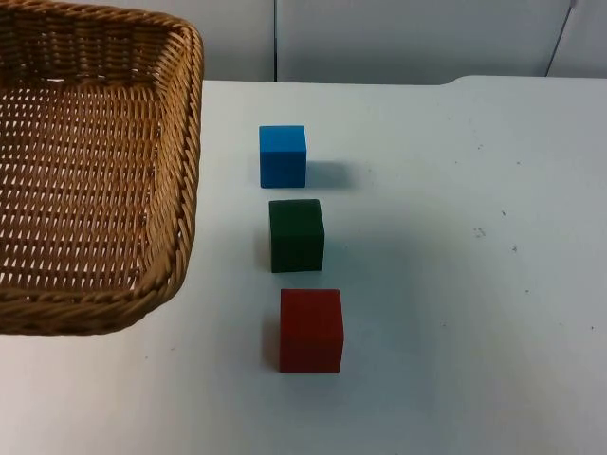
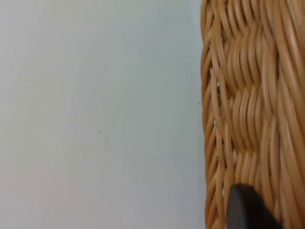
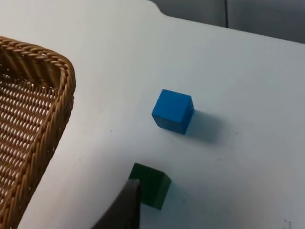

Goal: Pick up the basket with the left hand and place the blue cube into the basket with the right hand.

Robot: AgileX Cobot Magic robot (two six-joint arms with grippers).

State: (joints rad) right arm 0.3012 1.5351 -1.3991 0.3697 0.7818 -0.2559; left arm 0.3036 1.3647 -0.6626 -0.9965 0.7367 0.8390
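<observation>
Blue cube: a small solid blue cube (image 1: 283, 155) sits flat on the white table top (image 1: 455, 284), toward the far edge near the grey partition wall (image 1: 379, 38), apart from everything else.
Basket: a rectangular basket of woven tan wicker (image 1: 186, 142) is at the table's left side, its right wall beside the cubes but not touching them; nothing lies in the part of its inside that can be seen.
Green cube: a dark green cube (image 1: 296, 235) stands just nearer than the blue one, with a small gap between them.
Red cube: a red cube (image 1: 310, 330) is nearest the front edge, in line with the other two.
Left gripper: a black fingertip (image 2: 245, 210) lies against the basket's wicker wall (image 2: 248, 114), with bare table beside it; whether the claw is spread or pinching the rim cannot be told.
Right gripper: a dark fingertip (image 3: 125, 207) hangs above the table beside the green cube (image 3: 151, 185), with the blue cube (image 3: 172, 110) farther off and the basket's corner (image 3: 57, 71) to one side; its claw state cannot be told.
</observation>
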